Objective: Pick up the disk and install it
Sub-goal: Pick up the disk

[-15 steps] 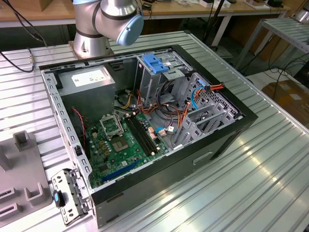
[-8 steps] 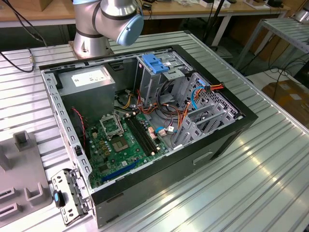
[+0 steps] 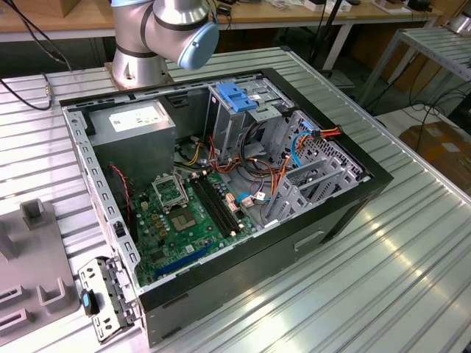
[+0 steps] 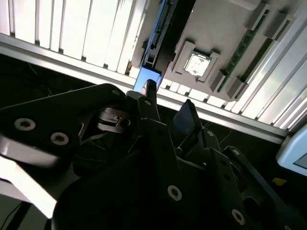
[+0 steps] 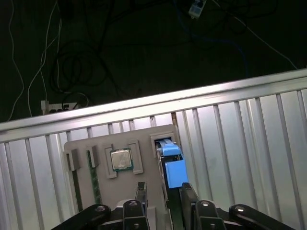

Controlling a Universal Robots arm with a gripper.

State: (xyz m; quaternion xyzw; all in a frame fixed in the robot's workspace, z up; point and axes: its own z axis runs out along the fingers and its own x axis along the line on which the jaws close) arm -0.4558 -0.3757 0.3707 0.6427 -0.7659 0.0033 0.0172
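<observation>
The disk (image 5: 173, 165) stands on edge in a slot of a grey holder tray (image 5: 144, 184), its blue plastic rail facing the camera in the first wrist view. In the second wrist view the disk (image 4: 147, 78) shows as a blue end with a dark edge running away from it. My gripper (image 5: 164, 194) hangs just over the tray, open, with its two dark fingers (image 5: 140, 191) apart and the disk's near end in line with the gap. I cannot tell whether a finger touches the disk. The gripper (image 4: 168, 108) holds nothing.
An open computer case (image 3: 346, 206) lies on the ribbed metal table (image 3: 412, 279), with a motherboard (image 3: 184, 220), a blue-topped drive cage (image 3: 237, 95) and a grey power supply box (image 3: 136, 121) inside. A processor chip (image 5: 121, 159) sits in the tray beside the disk. The arm's base (image 3: 158, 37) stands behind the case.
</observation>
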